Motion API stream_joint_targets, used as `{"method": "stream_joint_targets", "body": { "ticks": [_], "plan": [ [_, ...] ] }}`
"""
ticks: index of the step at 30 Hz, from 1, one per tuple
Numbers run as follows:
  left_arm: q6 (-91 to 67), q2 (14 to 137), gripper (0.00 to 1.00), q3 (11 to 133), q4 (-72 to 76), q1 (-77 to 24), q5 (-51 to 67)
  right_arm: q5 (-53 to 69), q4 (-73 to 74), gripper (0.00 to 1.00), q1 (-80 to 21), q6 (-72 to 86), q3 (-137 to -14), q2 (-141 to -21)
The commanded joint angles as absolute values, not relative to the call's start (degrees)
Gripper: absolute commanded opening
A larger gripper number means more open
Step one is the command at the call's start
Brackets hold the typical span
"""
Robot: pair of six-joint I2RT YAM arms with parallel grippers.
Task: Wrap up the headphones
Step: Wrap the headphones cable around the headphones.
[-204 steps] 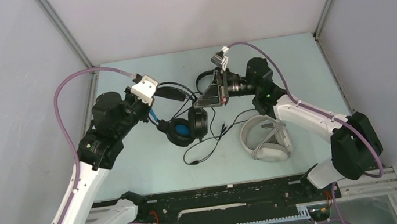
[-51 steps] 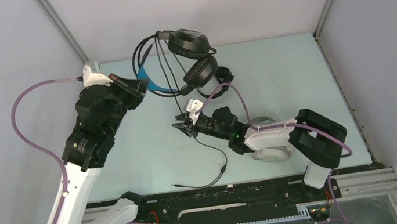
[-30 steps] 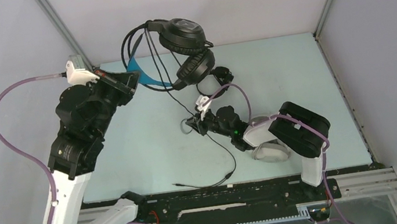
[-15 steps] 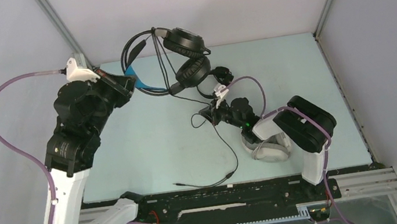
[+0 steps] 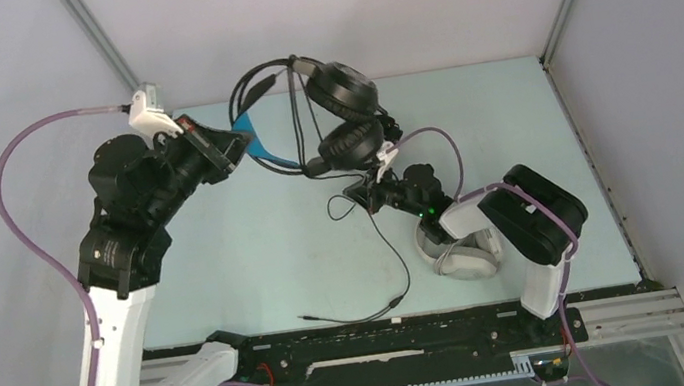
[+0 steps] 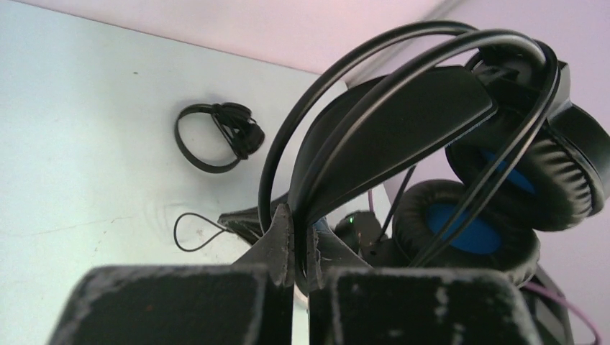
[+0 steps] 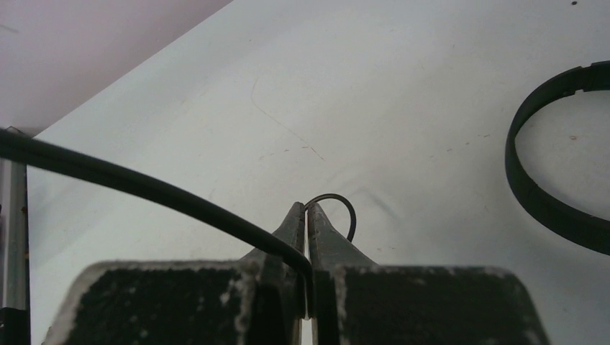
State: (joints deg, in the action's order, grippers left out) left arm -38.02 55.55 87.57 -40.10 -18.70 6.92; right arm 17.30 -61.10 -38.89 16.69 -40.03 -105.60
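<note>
Fingers [image 6: 280, 241] of the left gripper [image 6: 298, 219] clamp the big black headphones [image 5: 343, 87] aloft, the right gripper [image 7: 307, 215] pinches their cable [image 7: 144, 185], partly wrapped; white pair [image 5: 463, 259] and small pair [image 6: 216, 133] lie untouched.

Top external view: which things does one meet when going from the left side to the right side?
Left hand → bulky black headphones → white headphones

The right arm [image 5: 534, 222] hides much of the white headset [image 5: 467, 263]
</note>
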Motion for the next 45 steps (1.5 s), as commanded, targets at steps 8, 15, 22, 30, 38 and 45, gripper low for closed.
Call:
{"method": "stream_joint_targets", "body": {
  "ticks": [8, 15, 22, 30, 38, 45],
  "plan": [
    [-16.5, 58.8, 0.00, 87.1, -40.1, -17.6, 38.6, 28.6, -40.7, 0.00, -29.7, 18.3, -44.9, -91.1],
    [-2.6, 60.1, 0.00, 81.5, -45.1, -17.6, 34.1, 36.2, -16.5, 0.00, -26.5, 15.3, -52.6, -84.1],
    [10.2, 61.3, 0.00, 80.1, -48.6, -17.9, 22.0, 44.1, 1.5, 0.00, -24.1, 14.3, -57.6, -79.2],
    [23.7, 59.9, 0.00, 77.2, -45.7, -23.2, 9.3, 54.8, 14.7, 0.00, -24.2, 14.8, -63.5, -77.9],
    [31.8, 60.2, 0.00, 74.1, -45.1, -27.8, 2.9, 61.0, 10.3, 0.00, -23.7, 24.7, -64.5, -76.4],
    [32.0, 60.9, 0.00, 73.4, -43.4, -29.5, -3.4, 65.0, 5.3, 0.00, -23.8, 31.6, -64.5, -76.1]
  ]
}}
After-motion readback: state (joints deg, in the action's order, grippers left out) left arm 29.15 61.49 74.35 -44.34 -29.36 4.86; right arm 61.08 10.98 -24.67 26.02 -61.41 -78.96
